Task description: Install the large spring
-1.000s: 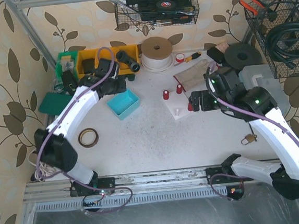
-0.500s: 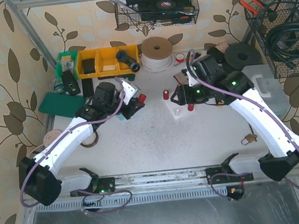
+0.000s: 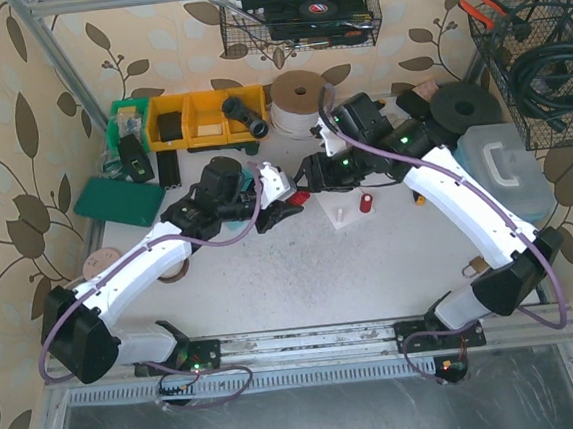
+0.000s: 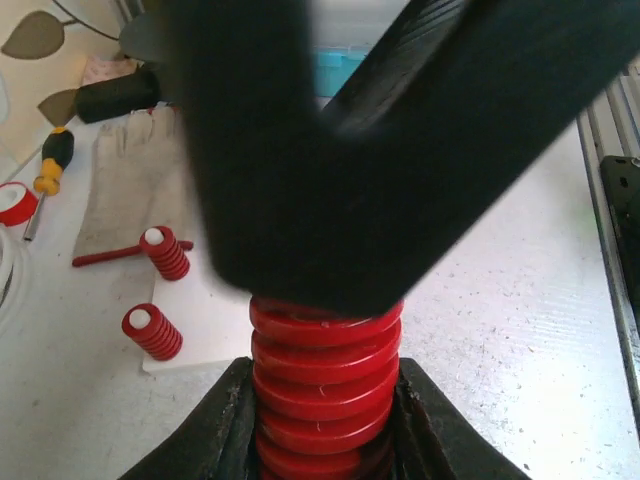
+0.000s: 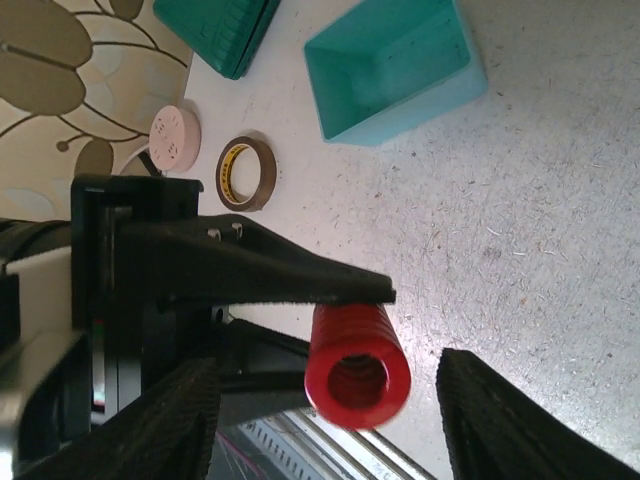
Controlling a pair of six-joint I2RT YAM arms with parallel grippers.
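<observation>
Your left gripper pinches the large red spring clear of the table; this looks like a handover. Just beyond, your right gripper has its jaws spread either side of the spring's free end. Close squarely on it, then carry it to the bare peg on the white base plate.

I see the large spring. It is fat and red with thick coils. My left gripper pinches its sides tight.
</observation>
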